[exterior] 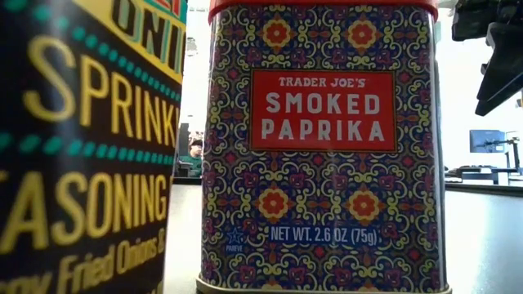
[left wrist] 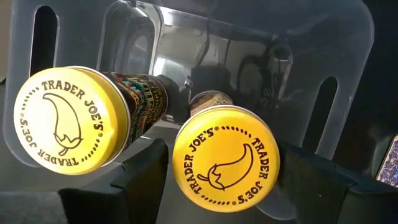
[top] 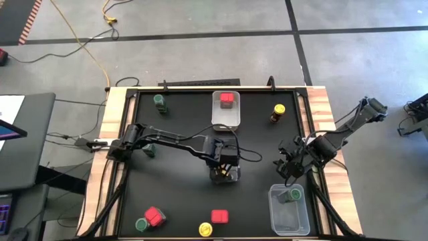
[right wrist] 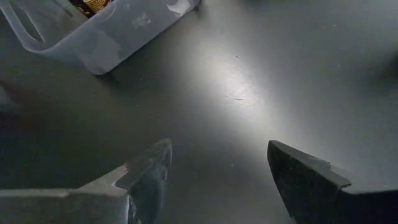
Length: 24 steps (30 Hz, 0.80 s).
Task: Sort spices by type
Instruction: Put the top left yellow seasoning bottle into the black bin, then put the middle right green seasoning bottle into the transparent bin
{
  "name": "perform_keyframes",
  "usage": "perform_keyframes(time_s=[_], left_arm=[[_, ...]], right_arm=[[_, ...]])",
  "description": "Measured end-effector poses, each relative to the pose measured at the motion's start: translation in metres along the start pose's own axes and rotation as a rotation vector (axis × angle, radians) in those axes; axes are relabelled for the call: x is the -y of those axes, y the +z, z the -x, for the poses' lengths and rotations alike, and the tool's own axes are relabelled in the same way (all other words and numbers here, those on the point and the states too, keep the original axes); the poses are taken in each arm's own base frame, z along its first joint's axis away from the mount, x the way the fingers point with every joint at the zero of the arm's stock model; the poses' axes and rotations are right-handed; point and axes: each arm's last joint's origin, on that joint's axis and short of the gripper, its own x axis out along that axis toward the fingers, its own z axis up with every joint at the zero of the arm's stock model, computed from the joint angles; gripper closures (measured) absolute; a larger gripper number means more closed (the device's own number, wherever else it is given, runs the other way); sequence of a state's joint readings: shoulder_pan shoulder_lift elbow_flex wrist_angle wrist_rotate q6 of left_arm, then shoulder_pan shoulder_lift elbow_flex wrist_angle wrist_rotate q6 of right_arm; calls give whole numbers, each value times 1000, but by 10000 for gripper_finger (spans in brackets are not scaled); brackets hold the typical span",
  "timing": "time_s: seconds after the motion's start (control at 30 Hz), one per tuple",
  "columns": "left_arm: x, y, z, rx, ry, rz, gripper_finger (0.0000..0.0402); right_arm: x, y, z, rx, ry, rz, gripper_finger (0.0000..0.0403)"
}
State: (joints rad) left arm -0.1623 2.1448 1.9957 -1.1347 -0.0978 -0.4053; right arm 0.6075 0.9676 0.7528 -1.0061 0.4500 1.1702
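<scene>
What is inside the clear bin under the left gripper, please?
Two yellow-lidded jars stand in the clear bin. From above, the left gripper covers most of it, hiding anything else.

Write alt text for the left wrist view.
Two yellow-lidded jars stand upright in a clear plastic bin, lids facing the camera. The left gripper has its dark fingers on either side of the nearer jar, with gaps showing between fingers and lid.
</scene>
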Motion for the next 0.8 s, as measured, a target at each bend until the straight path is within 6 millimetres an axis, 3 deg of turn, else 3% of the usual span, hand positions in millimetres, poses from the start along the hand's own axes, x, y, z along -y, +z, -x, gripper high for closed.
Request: perform_keyframes(time_s=[0.8], left_arm=[[-4,-1,0,-24,13,24,127]], right_arm=[[0,0,0,-1,-1,0,111]])
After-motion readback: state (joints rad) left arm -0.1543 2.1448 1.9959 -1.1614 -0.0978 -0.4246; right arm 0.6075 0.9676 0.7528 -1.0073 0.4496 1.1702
